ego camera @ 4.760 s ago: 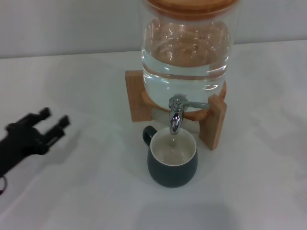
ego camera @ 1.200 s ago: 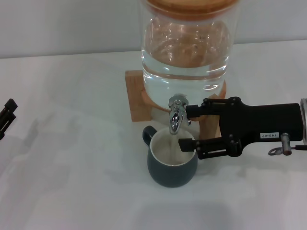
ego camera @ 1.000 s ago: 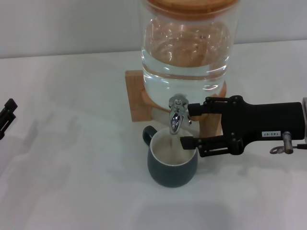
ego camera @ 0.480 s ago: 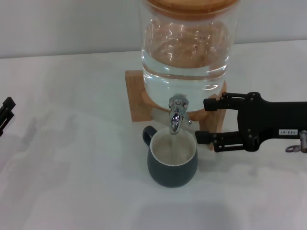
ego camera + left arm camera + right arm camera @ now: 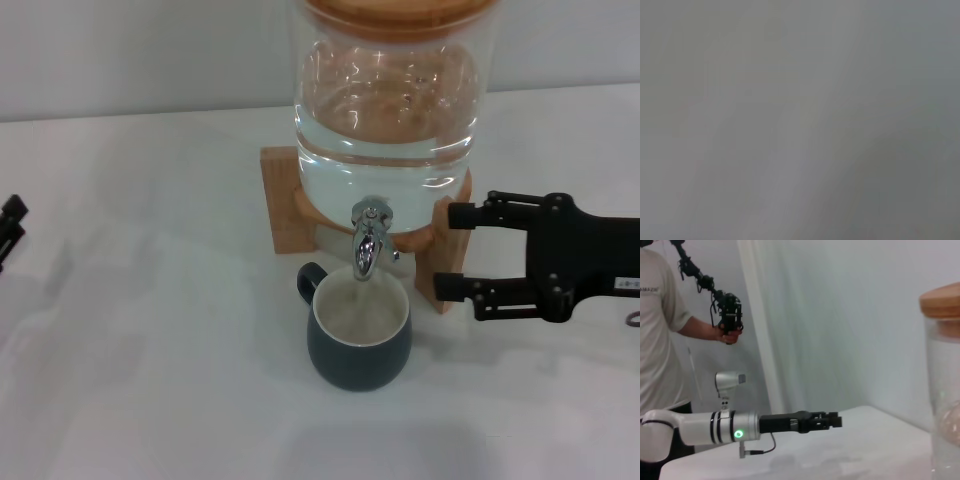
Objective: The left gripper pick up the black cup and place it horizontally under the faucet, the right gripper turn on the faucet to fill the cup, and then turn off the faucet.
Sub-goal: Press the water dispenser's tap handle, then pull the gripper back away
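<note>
The black cup [image 5: 360, 340] stands upright on the white table directly below the faucet [image 5: 366, 238], its handle to the rear left, and water shows inside it. The faucet's lever points forward and to the right. The faucet is fixed to a big clear water jar [image 5: 385, 100]. My right gripper [image 5: 447, 251] hovers open just right of the faucet, touching nothing, its fingers in front of the wooden stand. Only the fingertips of my left gripper [image 5: 9, 225] show at the far left edge, open and empty. In the right wrist view the left gripper [image 5: 827, 420] reaches over the table.
The jar rests on a wooden stand [image 5: 290, 200] at the back centre. In the right wrist view a person [image 5: 662, 330] stands behind the table holding a controller, and the jar [image 5: 945, 390] is at the side. The left wrist view shows only plain grey.
My right gripper has drawn back to the right, away from the faucet. The lever, which pointed right at first, now points forward. My left gripper has slid out to the left edge.
</note>
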Robot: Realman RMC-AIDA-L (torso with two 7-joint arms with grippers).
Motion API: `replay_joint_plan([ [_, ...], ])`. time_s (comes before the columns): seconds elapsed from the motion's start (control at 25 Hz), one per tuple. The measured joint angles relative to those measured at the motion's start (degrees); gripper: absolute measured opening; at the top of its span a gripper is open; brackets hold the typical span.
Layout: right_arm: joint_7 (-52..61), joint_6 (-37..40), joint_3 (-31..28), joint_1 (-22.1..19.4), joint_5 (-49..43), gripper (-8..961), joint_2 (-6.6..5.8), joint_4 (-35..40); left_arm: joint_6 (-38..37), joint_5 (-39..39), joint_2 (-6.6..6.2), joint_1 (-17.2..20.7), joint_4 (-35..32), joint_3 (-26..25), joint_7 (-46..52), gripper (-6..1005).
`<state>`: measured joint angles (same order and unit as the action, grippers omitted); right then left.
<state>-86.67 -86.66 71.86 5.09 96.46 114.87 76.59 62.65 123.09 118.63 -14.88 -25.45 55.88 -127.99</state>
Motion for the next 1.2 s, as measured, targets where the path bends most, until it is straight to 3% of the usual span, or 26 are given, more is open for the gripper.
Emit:
replay_joint_plan([
  [0.28,-4.4,-1.8,-1.9,-0.1,2.5,825,0.0,-5.6,1.7,0.0,0.28,0.0,0.6,-2.7,-1.1,595],
  [0.56,-4.5,-2.0,-0.6,0.1,2.7,825,0.08,-5.6,2.0,0.0,0.29,0.0,0.8,-2.8,-1.1,594],
  [1.2,-1.8,3.0,12.4,0.3,3.7,826,0.17,-0.4,2.8,-0.1,0.28,0.1,1.0,-2.8,-1.2,593],
])
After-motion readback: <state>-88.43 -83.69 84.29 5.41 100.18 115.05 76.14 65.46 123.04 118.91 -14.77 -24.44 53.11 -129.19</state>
